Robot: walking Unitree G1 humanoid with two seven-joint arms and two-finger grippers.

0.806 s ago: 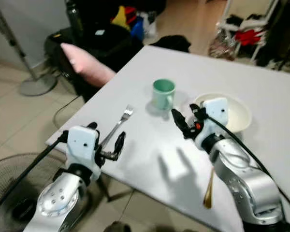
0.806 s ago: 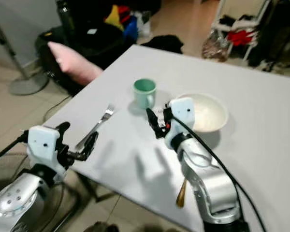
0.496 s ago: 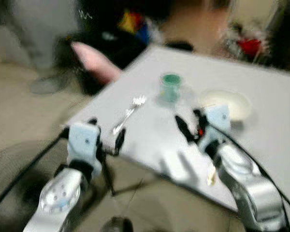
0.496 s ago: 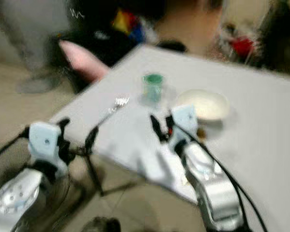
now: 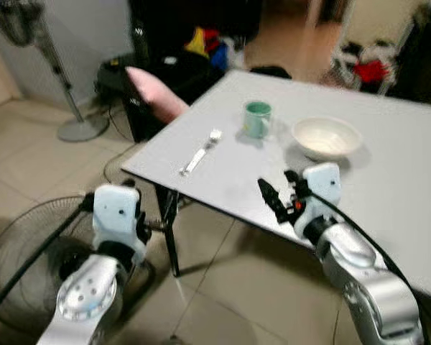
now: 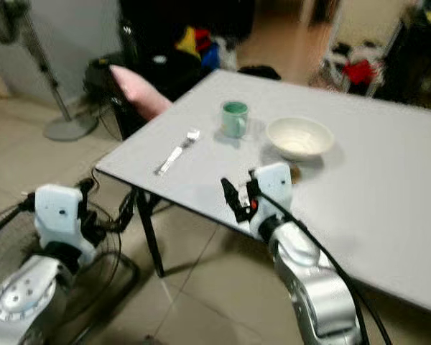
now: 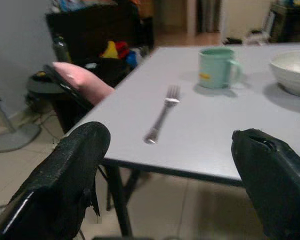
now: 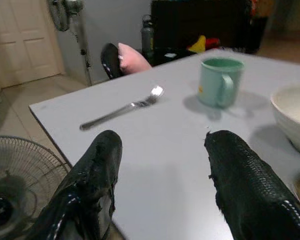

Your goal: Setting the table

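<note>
Silver metal fork (image 5: 199,152), green ceramic mug (image 5: 257,118), white bowl (image 5: 326,136) laid as setting on grey surface (image 5: 388,172). Left gripper (image 7: 165,175) and right gripper (image 8: 162,185) spread, empty.

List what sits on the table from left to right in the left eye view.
fork → green mug → white bowl

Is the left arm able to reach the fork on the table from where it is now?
Probably not yet. The left gripper hangs above and just outside the table edge, jaws open, while the fork lies further in on top. Nothing blocks the fork; the arm must extend and lower.
</note>
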